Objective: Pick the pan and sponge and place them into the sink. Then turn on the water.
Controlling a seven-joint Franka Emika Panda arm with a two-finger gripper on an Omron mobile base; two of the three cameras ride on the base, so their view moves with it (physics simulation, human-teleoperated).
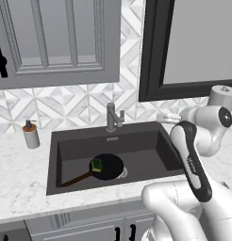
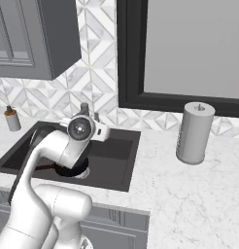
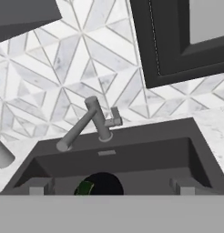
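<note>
Left base view: the round black frying pan [image 1: 108,167] with its thin brown handle lies on the floor of the large dark grey rectangular sink [image 1: 151,146], partly over the silver drain. The small yellow sponge with a dark green face [image 1: 96,164] rests on the pan's left part. The grey metal faucet [image 1: 113,116] stands at the back rim, its side lever pointing right. The pincer [image 1: 165,117] hangs above the sink's right rear corner; whether it is wide or narrow, I cannot tell. A small grey soap dispenser [image 1: 30,134] stands on the white marble bench [image 1: 19,183] left of the sink. In the right base view, a grey paper towel roll [image 2: 194,132] stands upright on the bench, right of the sink.
</note>
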